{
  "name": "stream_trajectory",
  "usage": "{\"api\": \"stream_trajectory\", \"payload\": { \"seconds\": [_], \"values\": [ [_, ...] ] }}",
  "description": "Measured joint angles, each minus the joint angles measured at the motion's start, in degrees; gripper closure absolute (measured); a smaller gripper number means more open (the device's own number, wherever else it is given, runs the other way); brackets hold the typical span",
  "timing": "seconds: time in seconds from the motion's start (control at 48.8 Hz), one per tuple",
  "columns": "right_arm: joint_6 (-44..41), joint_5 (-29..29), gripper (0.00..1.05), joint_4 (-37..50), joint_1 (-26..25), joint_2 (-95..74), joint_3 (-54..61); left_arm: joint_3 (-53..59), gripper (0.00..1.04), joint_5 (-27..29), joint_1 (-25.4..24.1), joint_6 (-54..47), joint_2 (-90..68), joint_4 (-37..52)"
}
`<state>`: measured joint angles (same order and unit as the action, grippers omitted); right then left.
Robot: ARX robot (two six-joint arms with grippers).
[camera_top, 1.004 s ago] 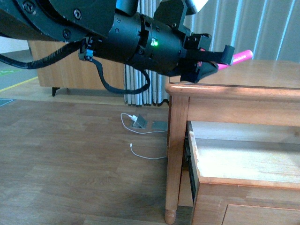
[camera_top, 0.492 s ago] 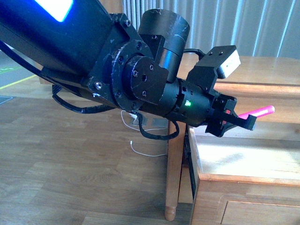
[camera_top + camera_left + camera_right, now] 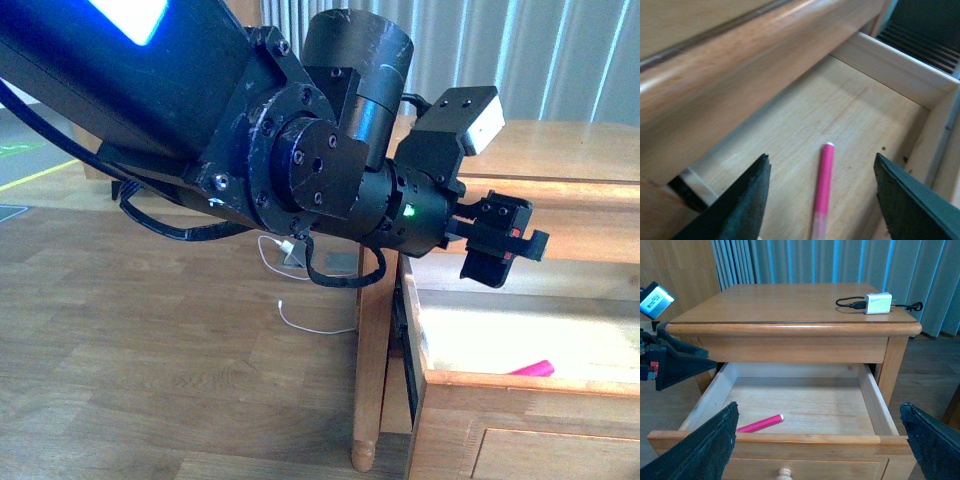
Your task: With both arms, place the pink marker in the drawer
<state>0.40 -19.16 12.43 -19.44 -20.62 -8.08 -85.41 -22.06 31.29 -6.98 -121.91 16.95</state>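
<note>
Counts: one short bright pink marker (image 3: 760, 423), one pulled-out honey-coloured wooden drawer (image 3: 790, 440), one small round pale wooden knob (image 3: 784, 473), one small white charger box with a black cable (image 3: 877, 303), two black grippers.

The marker lay flat on the pale drawer floor, near the drawer's front edge and toward the side where the left gripper (image 3: 680, 365) sat. It was skewed to that edge, white-tipped end pointing inward. Nothing touched it.

The left gripper's fingers were spread wide and empty, level with the gap under the wooden cabinet top (image 3: 790, 305), at the drawer's side edge. The right gripper (image 3: 817, 407) was also spread wide and empty, in front of the drawer's front edge.

View differences:
- Front view: the left arm filled most of the frame. Only part of the marker (image 3: 532, 368) showed over the drawer's front rim. A thin white cable (image 3: 300, 320) lay on the wood floor.
- Left wrist view: nearly the whole marker (image 3: 824, 185) showed, below and between the fingers, cut off at the frame edge, with a paler end opposite the white tip.
- Right wrist view: the only view with the whole cabinet, the knob and the charger. The charger was near the rear corner of the top farthest from the left gripper.
</note>
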Motion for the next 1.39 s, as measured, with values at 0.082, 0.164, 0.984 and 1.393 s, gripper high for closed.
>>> {"api": "stream_trajectory", "payload": {
  "seconds": [0.082,0.164,0.984,1.393],
  "values": [
    [0.0,0.0,0.08,0.0,0.0,0.0,0.0,2.19,0.25,3.02,-0.02,0.92,2.03,1.73],
    [0.0,0.0,0.08,0.0,0.0,0.0,0.0,5.09,0.11,6.12,-0.17,2.34,5.49,4.07],
    [0.0,0.0,0.08,0.0,0.02,0.0,0.0,47.3,0.06,34.64,-13.4,10.51,57.48,3.5],
    [0.0,0.0,0.08,0.0,0.02,0.0,0.0,67.89,0.06,42.77,-16.61,15.02,90.51,-13.4]
  ]
}}
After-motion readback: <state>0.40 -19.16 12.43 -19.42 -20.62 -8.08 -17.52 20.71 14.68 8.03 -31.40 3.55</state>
